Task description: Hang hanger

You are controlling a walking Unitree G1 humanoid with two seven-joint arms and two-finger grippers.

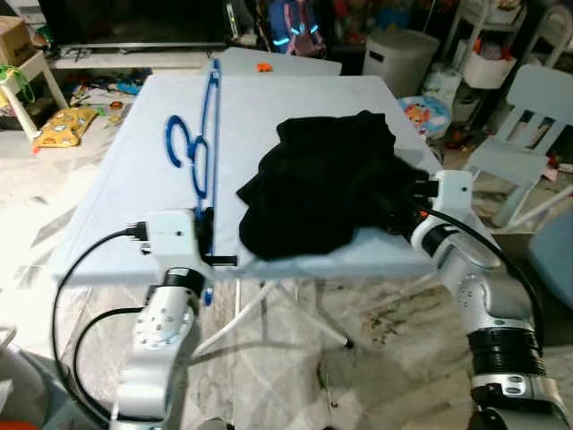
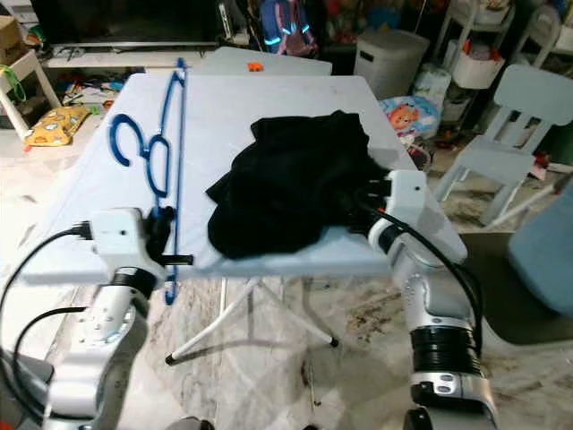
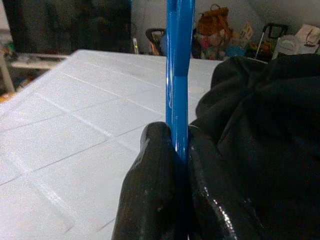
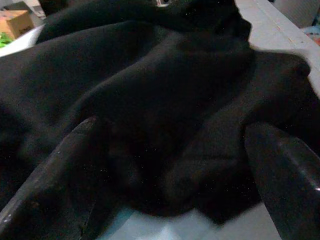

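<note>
Item: blue hanger [image 1: 204, 143] – my left gripper [image 3: 172, 165] clenched on its end, lower left. Right gripper [image 4: 175, 170] spread at black garment [image 1: 322, 179]. Risk: thin rod twists, slips from grip.

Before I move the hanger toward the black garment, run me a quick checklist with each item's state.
1. Left pincer gripping the blue hanger: ok, the fingers are closed on its bar.
2. Hanger free of the garment: ok, it is held beside the black garment above the white table, apart from it.
3. Right pincer placed at the garment: ok, fingers spread around a fold at the table's right edge.
4. Right pincer gripping cloth: not ok, the fingers are open.
5. Garment's neck opening located: cannot tell, it lies crumpled.
6. Garment fully on the table: ok.
</note>
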